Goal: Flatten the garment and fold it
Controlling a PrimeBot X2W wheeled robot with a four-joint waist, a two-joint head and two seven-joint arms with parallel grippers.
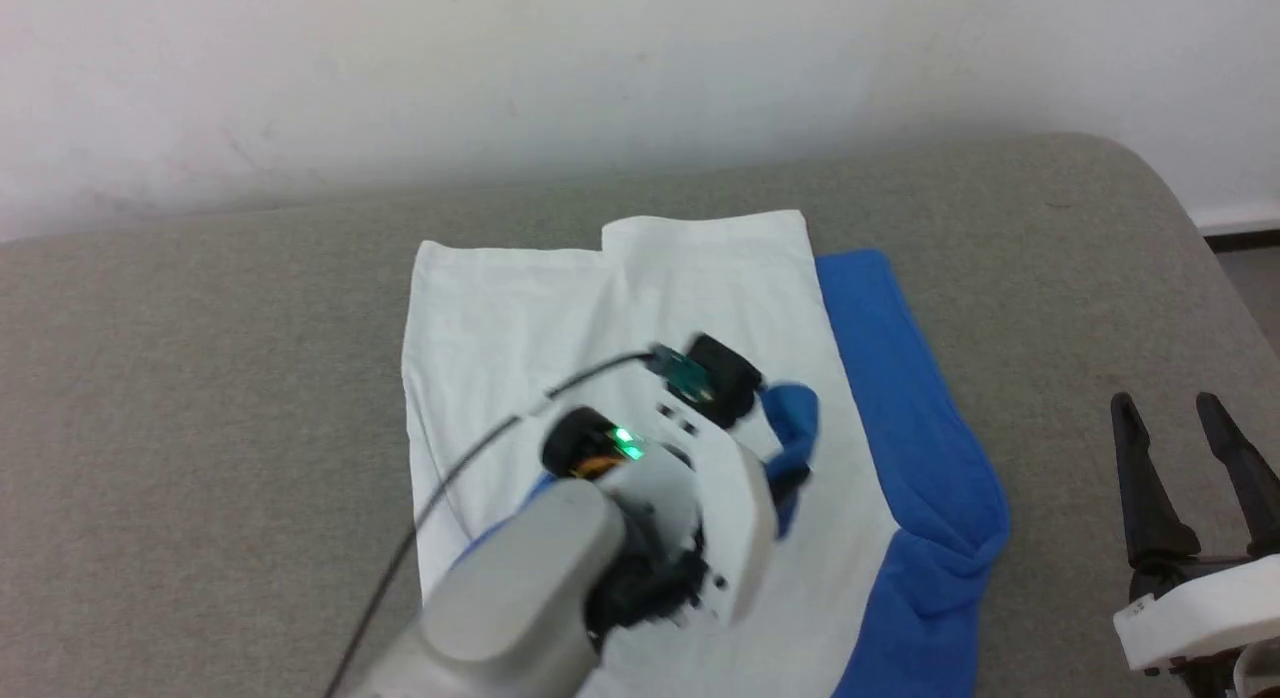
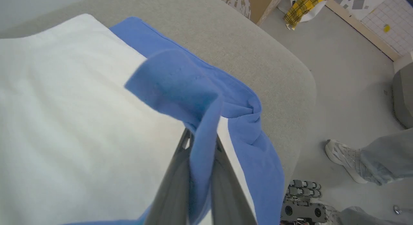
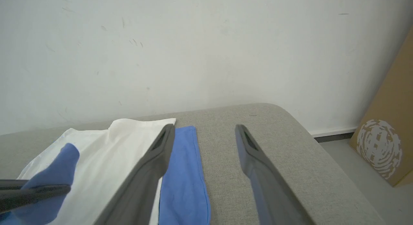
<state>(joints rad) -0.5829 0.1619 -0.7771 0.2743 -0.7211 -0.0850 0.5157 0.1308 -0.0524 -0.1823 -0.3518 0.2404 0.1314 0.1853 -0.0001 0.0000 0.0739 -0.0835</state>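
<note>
The garment (image 1: 560, 308) lies on the grey cushion, white body up. One bright blue sleeve (image 1: 905, 408) runs along its right side, bunched at the near end. My left gripper (image 1: 790, 463) hovers over the white body, shut on the other blue sleeve's end (image 1: 795, 413), lifted off the cloth. In the left wrist view the blue fabric (image 2: 174, 86) is pinched between the two fingers (image 2: 176, 173) of the left gripper (image 2: 201, 144) and flops over them. My right gripper (image 1: 1185, 418) stands open and holds nothing, right of the garment; the right wrist view shows this right gripper (image 3: 205, 130) above the bare cushion beside the flat sleeve (image 3: 184, 173).
The grey cushion (image 1: 200, 378) ends against a white wall (image 1: 500, 68) at the back and rounds off at the right edge (image 1: 1180, 208). On the floor beyond it are a person's shoe (image 2: 342, 154) and trouser leg, a cardboard box (image 3: 387, 147) and a yellow plaid cloth (image 2: 306, 4).
</note>
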